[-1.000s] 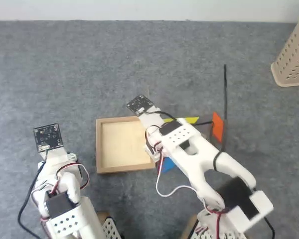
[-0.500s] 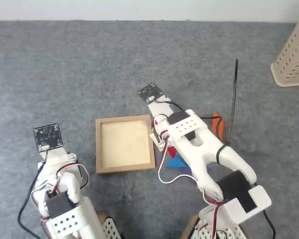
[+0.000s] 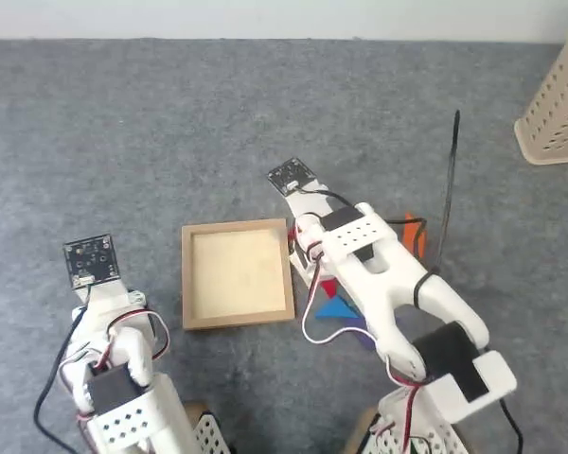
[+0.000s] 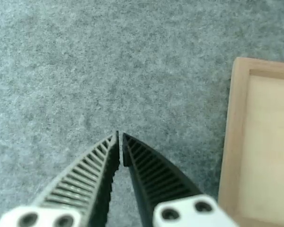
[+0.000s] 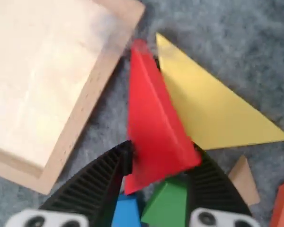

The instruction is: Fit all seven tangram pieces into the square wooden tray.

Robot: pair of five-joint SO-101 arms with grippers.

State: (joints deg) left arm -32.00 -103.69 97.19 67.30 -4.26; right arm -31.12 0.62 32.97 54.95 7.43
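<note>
The square wooden tray point(image 3: 237, 274) lies on the grey carpet with nothing in it; its corner point(image 5: 47, 94) sits close by in the right wrist view. My right gripper point(image 5: 162, 153) is shut on a red triangle point(image 5: 154, 127) that stands tilted on edge just beside the tray's rim. Against the triangle lies a yellow triangle point(image 5: 208, 113). Green point(image 5: 168, 203) and blue point(image 5: 128, 210) pieces lie under the fingers. In the high view, red point(image 3: 328, 287), blue point(image 3: 336, 307) and orange point(image 3: 414, 235) pieces peek out beside the right arm. My left gripper point(image 4: 119, 137) is shut over bare carpet, left of the tray rim point(image 4: 229, 142).
A small wooden piece point(image 5: 241, 179) and an orange piece point(image 5: 281, 208) lie beyond the yellow one. A black cable point(image 3: 450, 189) rises to the right of the right arm. A beige perforated basket point(image 3: 559, 104) stands at the far right edge.
The right arm has swung from over the tray's right rim to the right and a little farther out, uncovering red and blue pieces. The left arm has kept still.
</note>
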